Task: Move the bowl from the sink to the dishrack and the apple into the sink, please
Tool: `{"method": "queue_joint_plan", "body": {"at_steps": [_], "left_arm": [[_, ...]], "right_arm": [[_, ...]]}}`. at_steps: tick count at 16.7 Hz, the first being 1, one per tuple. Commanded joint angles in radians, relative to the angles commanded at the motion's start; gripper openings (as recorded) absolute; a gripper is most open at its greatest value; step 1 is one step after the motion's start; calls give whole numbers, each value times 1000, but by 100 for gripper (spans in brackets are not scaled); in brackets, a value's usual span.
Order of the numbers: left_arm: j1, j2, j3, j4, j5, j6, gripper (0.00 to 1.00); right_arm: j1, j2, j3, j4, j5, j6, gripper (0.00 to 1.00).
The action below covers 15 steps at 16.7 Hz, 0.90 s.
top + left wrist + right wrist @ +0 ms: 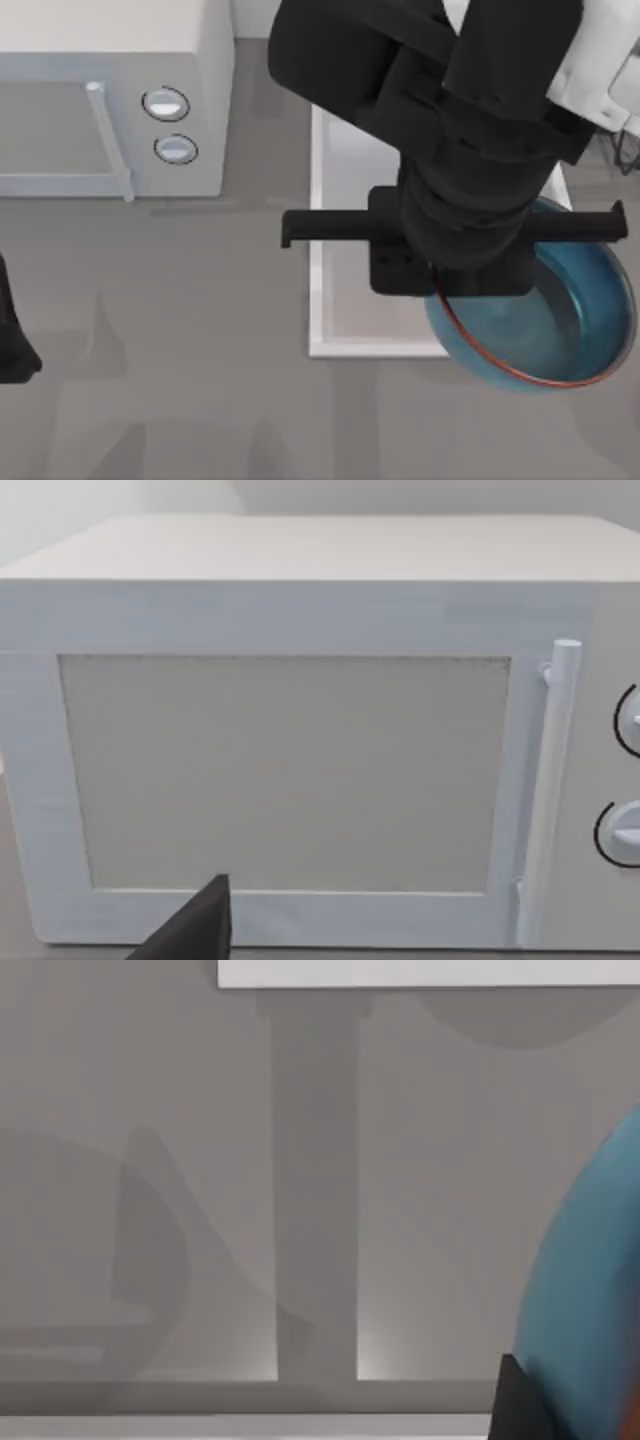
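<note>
The blue bowl (560, 320) with its reddish-brown rim hangs tilted over the sink's (318, 300) front right corner, reaching past the white rim. My right arm (470, 200) stands over it and hides the far part of the bowl's rim. In the right wrist view my right gripper (535, 1410) is shut on the bowl (590, 1290), whose blue wall lies against one black finger (515, 1405). A few thin dark wires of the dishrack (628, 152) show at the right edge. The apple is out of view. My left arm (12, 340) is parked at the left edge.
A white microwave (110, 100) with two round knobs stands at the back left; the left wrist view faces its door (285, 770). Bare grey counter (180, 330) spreads left of and in front of the sink.
</note>
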Motion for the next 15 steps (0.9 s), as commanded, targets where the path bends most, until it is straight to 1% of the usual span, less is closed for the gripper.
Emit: {"method": "queue_joint_plan", "body": {"at_steps": [5, 8, 11, 15], "left_arm": [[0, 0, 0, 0, 0, 0, 100], [0, 0, 0, 0, 0, 0, 100], [0, 0, 0, 0, 0, 0, 100], [0, 0, 0, 0, 0, 0, 100]], "right_arm": [[-13, -6, 1, 12, -7, -8, 0], [-88, -62, -21, 100, -55, -68, 0], [-232, -139, -79, 268, -138, -178, 0], [-499, -228, -212, 566, -273, -378, 0]]}}
